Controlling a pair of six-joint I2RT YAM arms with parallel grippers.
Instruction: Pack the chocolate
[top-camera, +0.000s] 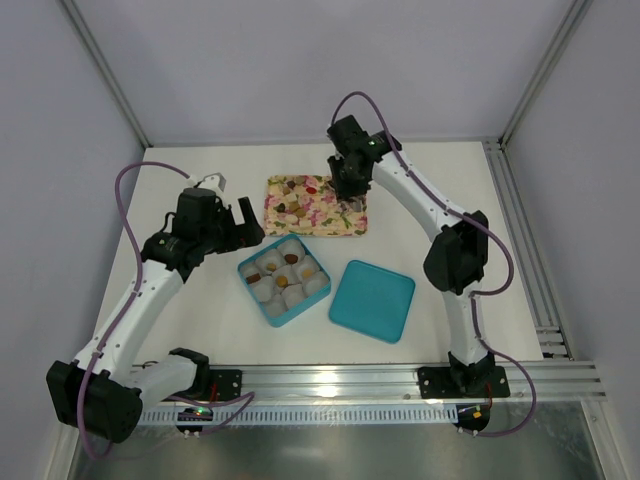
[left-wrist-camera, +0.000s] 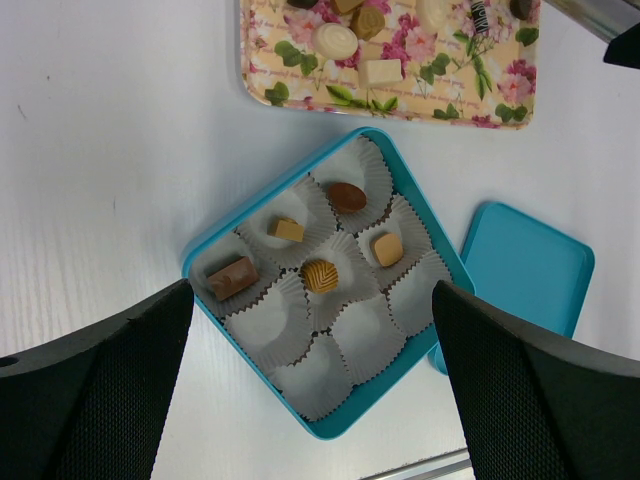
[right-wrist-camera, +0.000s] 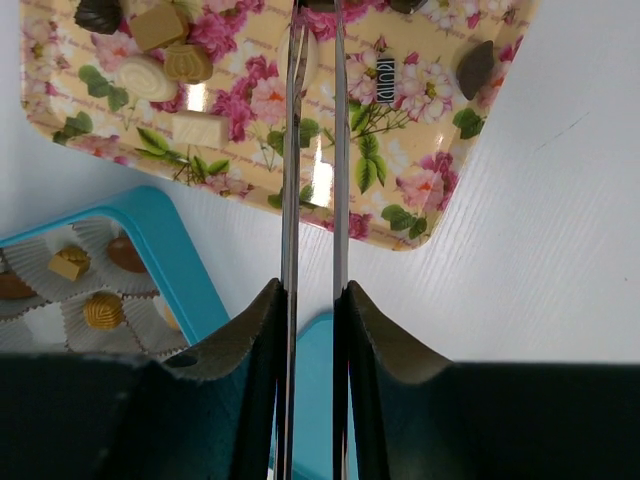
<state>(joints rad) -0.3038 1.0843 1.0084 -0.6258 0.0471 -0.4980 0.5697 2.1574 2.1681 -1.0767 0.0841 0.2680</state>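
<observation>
Chocolates lie on a flowered tray (top-camera: 352, 222), among them a white oval (right-wrist-camera: 145, 78) and a cream block (right-wrist-camera: 200, 128). A teal box (top-camera: 243, 270) lined with white paper cups holds several chocolates, such as a brown bar (left-wrist-camera: 232, 277) and a ridged gold piece (left-wrist-camera: 321, 275); some cups are empty. My left gripper (left-wrist-camera: 312, 300) is open and empty, hovering by the box's left corner. My right gripper (right-wrist-camera: 312, 290) is shut on metal tongs (right-wrist-camera: 290, 150). The two blades stand slightly apart and reach over the tray; their tips run out of the right wrist view.
The box's teal lid (top-camera: 372, 299) lies flat to the right of the box, near the front. The tray (left-wrist-camera: 440, 95) sits just behind the box. A metal rail (top-camera: 400, 375) runs along the table's front edge, and frame posts stand at the back corners.
</observation>
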